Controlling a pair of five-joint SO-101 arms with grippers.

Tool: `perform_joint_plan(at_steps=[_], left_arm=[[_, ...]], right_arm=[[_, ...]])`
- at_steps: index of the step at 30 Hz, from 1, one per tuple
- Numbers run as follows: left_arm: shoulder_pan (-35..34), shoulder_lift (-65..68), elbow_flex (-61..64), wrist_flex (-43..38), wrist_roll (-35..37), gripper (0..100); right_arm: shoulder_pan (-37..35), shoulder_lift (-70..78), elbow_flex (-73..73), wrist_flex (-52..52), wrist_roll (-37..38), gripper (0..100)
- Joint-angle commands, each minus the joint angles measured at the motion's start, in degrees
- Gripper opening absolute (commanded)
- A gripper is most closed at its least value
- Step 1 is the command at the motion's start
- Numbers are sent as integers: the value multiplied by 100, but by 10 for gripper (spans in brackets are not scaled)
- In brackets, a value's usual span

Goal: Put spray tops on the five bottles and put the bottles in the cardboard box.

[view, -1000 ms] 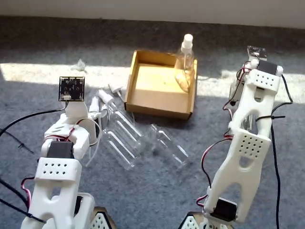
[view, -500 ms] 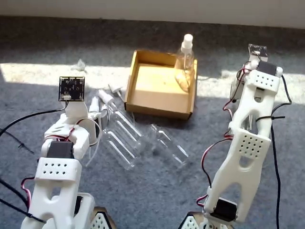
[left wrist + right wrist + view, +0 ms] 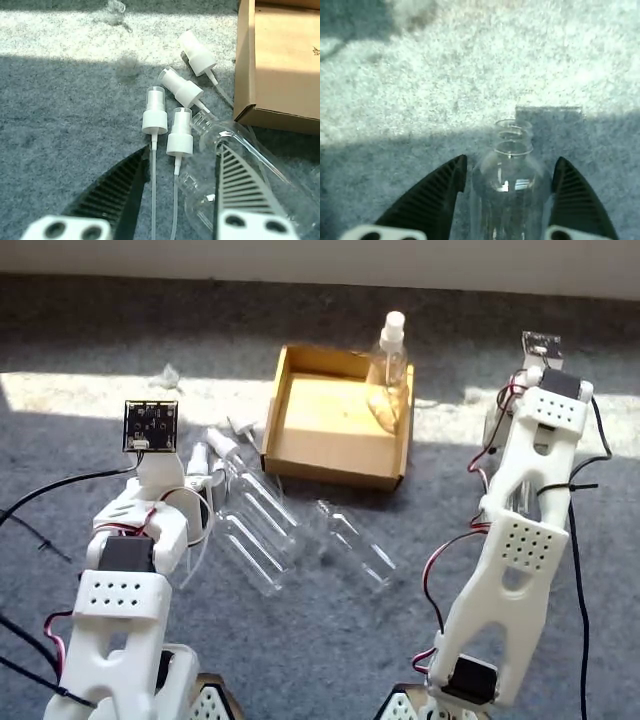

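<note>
My right gripper [image 3: 511, 161] is closing on a clear bottle [image 3: 511, 175] with no top, its open neck pointing away over the carpet. The right arm [image 3: 530, 470] stands to the right of the cardboard box [image 3: 300, 465]. One bottle with a white spray top [image 3: 391, 365] stands in the box's far right corner. Three topless bottles [image 3: 262, 525] lie on the carpet in front of the box. My left gripper [image 3: 182, 149] is open just above two spray tops [image 3: 154, 112] and a bottle neck [image 3: 215, 130]. Two more spray tops [image 3: 182, 89] lie nearer the box [image 3: 280, 60].
Grey carpet [image 3: 330, 650] covers the floor, with a sunlit band behind the box. A small crumpled bit of plastic [image 3: 168, 373] lies far left of the box. Cables [image 3: 40, 495] trail from the left arm [image 3: 140, 540].
The right arm's wrist has edged very slightly to the right. Nothing else has moved.
</note>
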Motion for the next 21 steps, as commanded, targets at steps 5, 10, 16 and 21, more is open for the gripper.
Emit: perform_joint_plan(at_steps=[5,10,16,21], left_arm=[[-13,13,-31,-105,-35,204],[-13,13,-31,-105,-35,204],[-13,13,-31,-105,-35,204],[-13,13,-31,-105,-35,204]], right_arm=[[13,558,-84,-31,26,214],[13,576,-119,-13,26,211],[4,576,-1130,646,26,108],[-22,576,-2879,1411,35,62]])
